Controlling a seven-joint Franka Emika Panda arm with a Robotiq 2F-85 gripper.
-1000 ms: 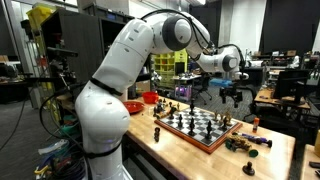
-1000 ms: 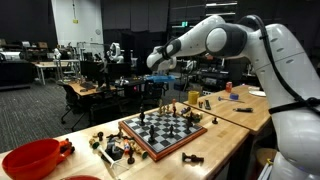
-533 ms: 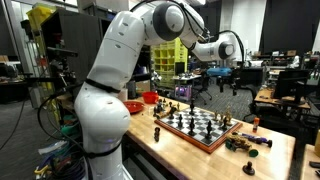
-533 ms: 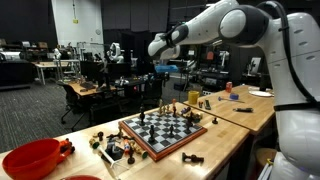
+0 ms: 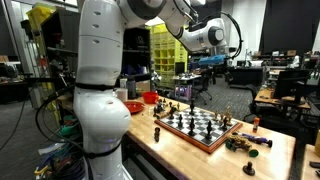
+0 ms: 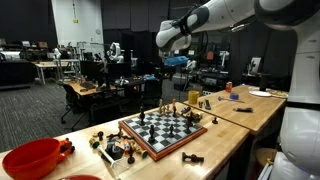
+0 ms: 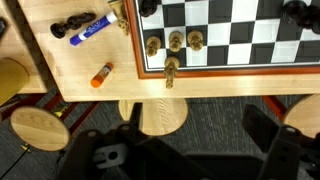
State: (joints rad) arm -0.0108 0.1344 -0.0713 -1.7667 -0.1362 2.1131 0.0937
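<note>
The gripper [image 5: 216,61] hangs high in the air with its jaws wide apart and nothing between them; in the wrist view its 2 dark fingers [image 7: 100,156] frame the bottom of the picture, clear of everything. Over the last second the arm has swung up and straightened, lifting the gripper from just above the pieces to well above their height; so, as I read it, nothing on the board is touched or carried now. Off to one side lies the chessboard [image 7: 240,35], flat on the desk [image 7: 70,60] near its edge; 3 brown pieces [image 7: 175,41] stand in a row at the board's rim, with 1 more [image 7: 170,70] on the border. Beside the board lie a blue marker [image 7: 90,27] and a short orange tube [image 7: 101,74]; a round wooden stool [image 7: 162,115] stands under the desk edge; a red bowl [image 6: 30,157] sits at the far end.
</note>
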